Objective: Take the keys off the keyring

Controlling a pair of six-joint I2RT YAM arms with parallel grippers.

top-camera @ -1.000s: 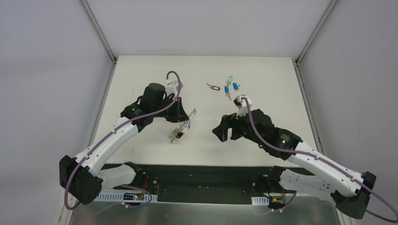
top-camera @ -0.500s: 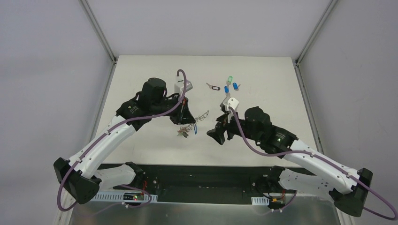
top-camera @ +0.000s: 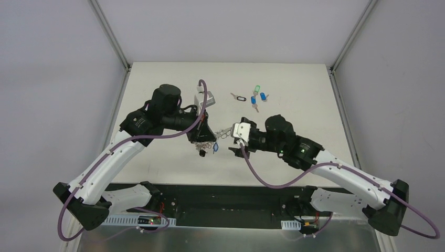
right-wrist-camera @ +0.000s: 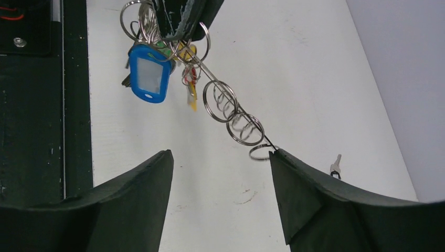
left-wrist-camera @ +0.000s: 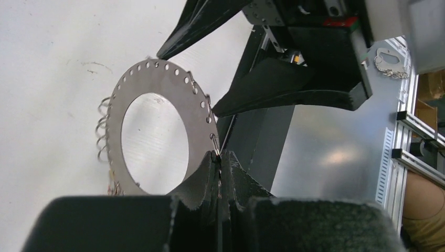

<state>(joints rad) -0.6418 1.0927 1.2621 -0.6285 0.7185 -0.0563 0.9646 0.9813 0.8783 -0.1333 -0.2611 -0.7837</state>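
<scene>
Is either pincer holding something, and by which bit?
The left pincer grips the keyring by its outer rim; the right pincer is open and holds nothing.

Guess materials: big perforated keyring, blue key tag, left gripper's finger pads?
The keyring: thin sheet metal, likely steel; matte grey, punched rim holes.
The blue tag: smooth plastic, pale window insert.
The left gripper pads: dark foam or rubber, probably; fuzzy, frayed edges.

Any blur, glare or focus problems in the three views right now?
Top external: even soft light, no glare, small tagged keys too tiny to resolve. Left wrist: large flat grey metal keyring sharp, left gripper fingers soft in foreground, bright glare on the metal panel at right. Right wrist: blue plastic key tag crisp, yellow tag beside it smeared.
</scene>
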